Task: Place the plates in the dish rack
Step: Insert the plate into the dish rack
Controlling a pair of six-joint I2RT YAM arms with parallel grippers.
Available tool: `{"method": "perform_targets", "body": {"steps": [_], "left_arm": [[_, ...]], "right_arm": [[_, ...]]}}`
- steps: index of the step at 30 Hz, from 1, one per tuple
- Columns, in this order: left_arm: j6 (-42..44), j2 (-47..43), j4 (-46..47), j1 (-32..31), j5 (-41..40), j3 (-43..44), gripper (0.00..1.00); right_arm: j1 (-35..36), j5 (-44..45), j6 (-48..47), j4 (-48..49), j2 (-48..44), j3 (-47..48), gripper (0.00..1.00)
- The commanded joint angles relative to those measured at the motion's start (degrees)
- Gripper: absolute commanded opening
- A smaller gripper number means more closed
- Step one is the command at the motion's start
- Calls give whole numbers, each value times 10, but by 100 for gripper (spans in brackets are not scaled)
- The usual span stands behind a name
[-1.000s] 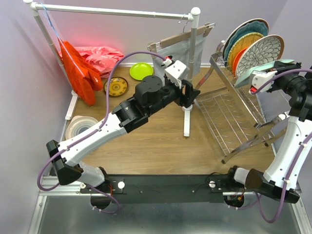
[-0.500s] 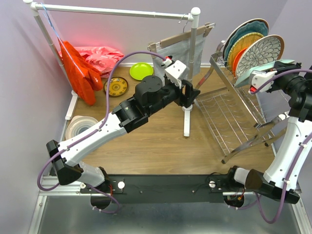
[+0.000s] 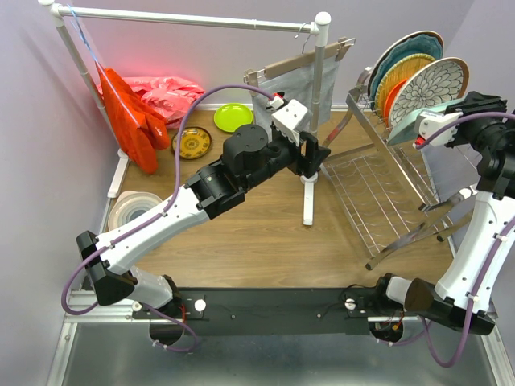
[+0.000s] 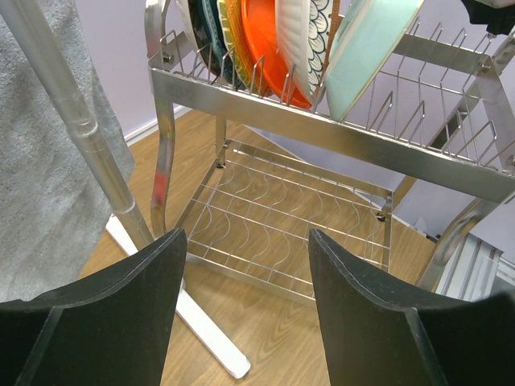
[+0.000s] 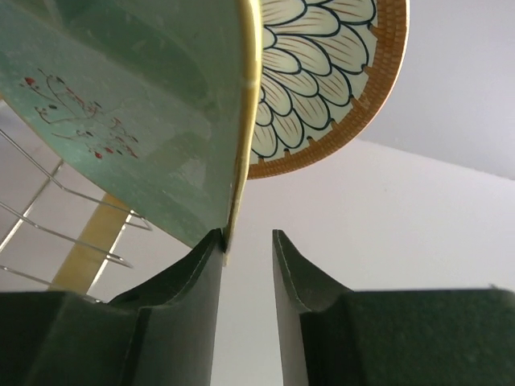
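not racked yet: white ringed plate point(image 3: 131, 207), patterned plate point(image 3: 193, 143) and lime green plate point(image 3: 233, 117) lie flat at far left, well apart from the dish rack point(image 3: 378, 193)
left pincer point(image 3: 315, 158): wide apart, empty, aimed at the rack; those three sit off to its left, so it's the nearer arm imo
mint tray point(image 5: 121, 104): on edge in the rack's top row, long axis running toward the right pincer
right pincer point(image 5: 247, 237): jaws slightly apart, tray rim touching one finger, not clamped
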Motion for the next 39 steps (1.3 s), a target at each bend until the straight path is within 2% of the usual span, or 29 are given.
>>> {"method": "perform_targets", "body": {"steps": [1,13,29,39], "left_arm": [[-2,-15,-2,0,11,2,71],[-3,-18,0,0,12,1,71],[-4,-12,4,0,15,7,71],[-6,-1,5,0,20,16,71]], "right_arm": [[-5,17,-3,58,-5,-1,42],[-5,-1,11,64,-18,2,56],[-5,10,63,152,-2,-36,60],[-5,-19,87,179,-5,-56,61]]}}
